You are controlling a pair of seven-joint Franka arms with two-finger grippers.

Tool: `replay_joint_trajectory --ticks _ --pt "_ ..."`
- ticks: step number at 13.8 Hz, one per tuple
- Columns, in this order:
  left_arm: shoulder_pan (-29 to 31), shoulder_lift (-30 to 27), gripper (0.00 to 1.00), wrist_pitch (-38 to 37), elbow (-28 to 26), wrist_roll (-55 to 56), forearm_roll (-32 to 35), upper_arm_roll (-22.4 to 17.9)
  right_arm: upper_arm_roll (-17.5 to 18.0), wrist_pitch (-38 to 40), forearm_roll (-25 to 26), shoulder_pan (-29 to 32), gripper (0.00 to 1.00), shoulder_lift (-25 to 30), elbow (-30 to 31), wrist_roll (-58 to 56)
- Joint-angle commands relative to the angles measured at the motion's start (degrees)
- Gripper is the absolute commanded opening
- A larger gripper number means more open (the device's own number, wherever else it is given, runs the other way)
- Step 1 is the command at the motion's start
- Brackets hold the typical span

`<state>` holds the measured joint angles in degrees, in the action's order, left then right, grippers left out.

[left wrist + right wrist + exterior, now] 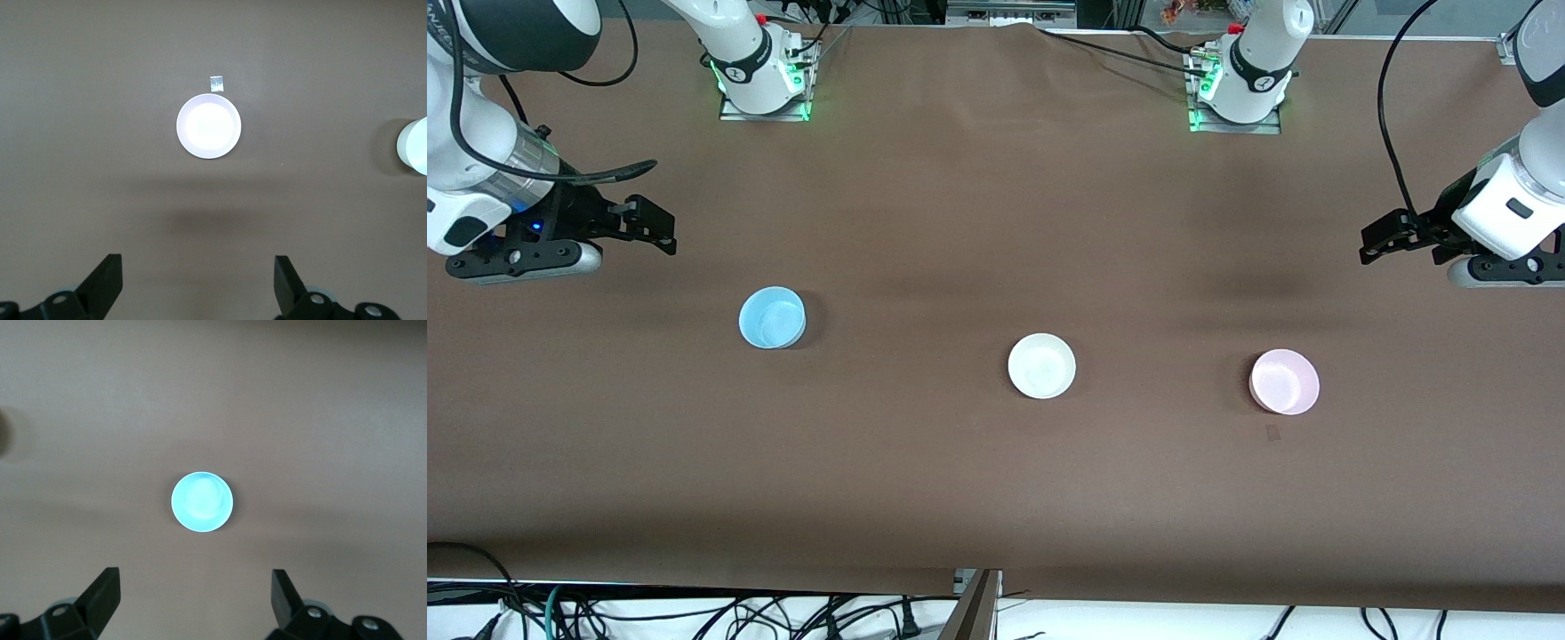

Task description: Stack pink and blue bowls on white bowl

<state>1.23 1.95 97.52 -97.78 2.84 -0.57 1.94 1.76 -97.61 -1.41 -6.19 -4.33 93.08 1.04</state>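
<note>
Front view: three small round shallow plastic bowls sit in a loose row on the brown table (pixel 960 498), well apart from one another. The light sky-blue bowl (pixel 772 317) lies toward the right arm's end, the plain white bowl (pixel 1041 365) in the middle, the pale pink bowl (pixel 1284 381) toward the left arm's end. Right gripper (pixel 656 229) hangs over bare table at its own end, fingers spread, empty; the blue bowl is the nearest bowl to it and sits closer to the front camera. Left gripper (pixel 1375 244) mirrors this at the other end, spread and empty, with the pink bowl nearest. Left wrist view: left gripper (pixel 198 283) jaws wide, pink bowl (pixel 209 126) centred ahead between the finger lines, a small tape scrap (pixel 217 84) just beside it, white bowl (pixel 415 145) at the frame edge. Right wrist view: right gripper (pixel 195 597) jaws wide, blue bowl (pixel 202 502) dead ahead. Round bowls, so no long axis to match; judgement: each arm takes its own near bowl, nothing stacked yet.
</note>
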Motion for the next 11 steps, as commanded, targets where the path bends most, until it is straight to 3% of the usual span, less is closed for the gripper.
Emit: replay_joint_trajectory --ticks 1,11 --pt "0.2 0.7 1.0 -1.8 1.7 -0.9 1.1 0.2 -0.1 0.1 0.6 -0.2 1.0 -0.9 -1.4 -0.5" --pt "-0.1 3.5 1.0 -1.7 1.8 -0.9 1.2 0.3 0.0 0.3 0.5 -0.2 1.0 -0.9 -1.5 -0.4"
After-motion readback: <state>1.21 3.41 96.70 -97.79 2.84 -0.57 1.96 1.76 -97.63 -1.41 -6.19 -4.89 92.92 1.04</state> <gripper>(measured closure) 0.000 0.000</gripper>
